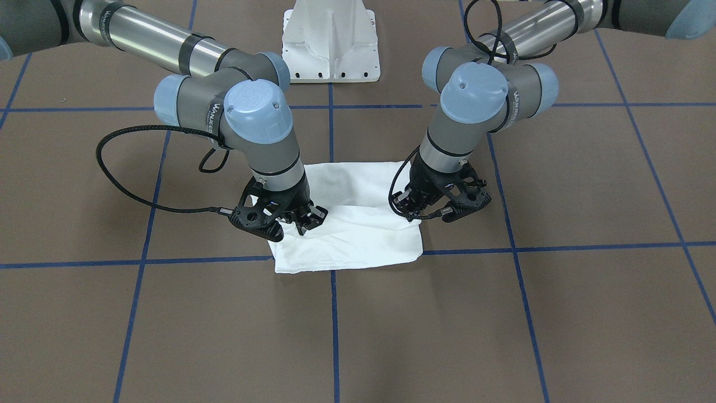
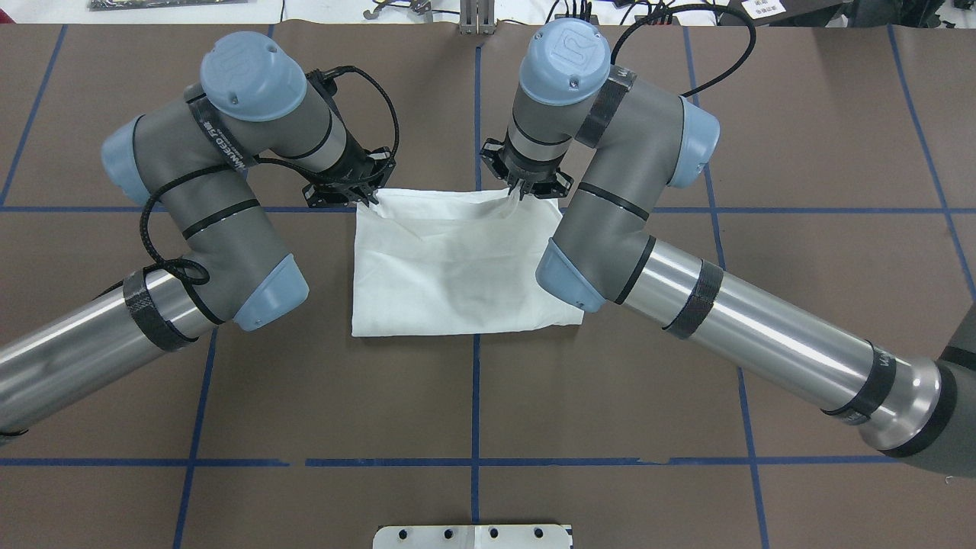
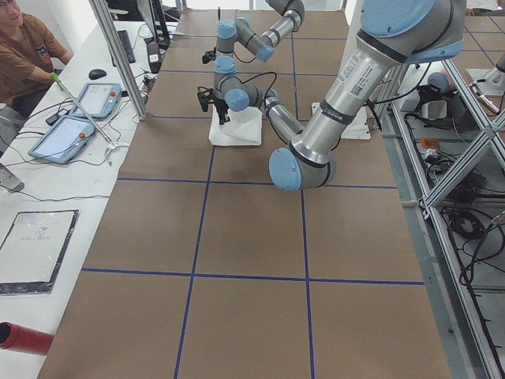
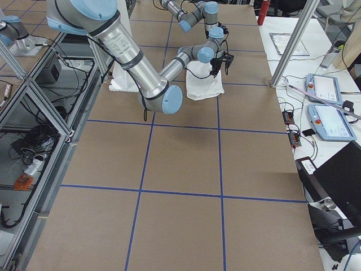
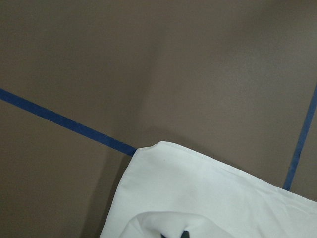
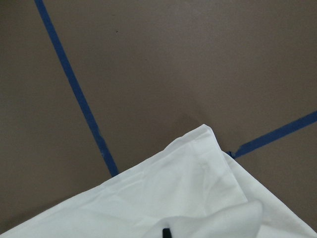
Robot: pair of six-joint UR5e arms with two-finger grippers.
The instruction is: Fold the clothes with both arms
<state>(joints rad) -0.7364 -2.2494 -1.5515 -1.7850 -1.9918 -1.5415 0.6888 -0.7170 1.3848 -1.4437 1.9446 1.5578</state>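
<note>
A: Right end effector (image 2: 523, 191)?
B: Clenched on a raised pinch of the shirt (image 2: 450, 274), at its far edge. Left end effector (image 2: 364, 197) looks clenched on the other far corner, with cloth humped at its tips.
A: Shirt?
B: A folded rectangle, partly lifted off the table (image 2: 686, 343) between the 2 arms.
A: Risk?
B: The pinch is thin, so 1 layer could slip out. If the 2 arms lift unevenly, the fold could skew or the lower layers drag open.
</note>
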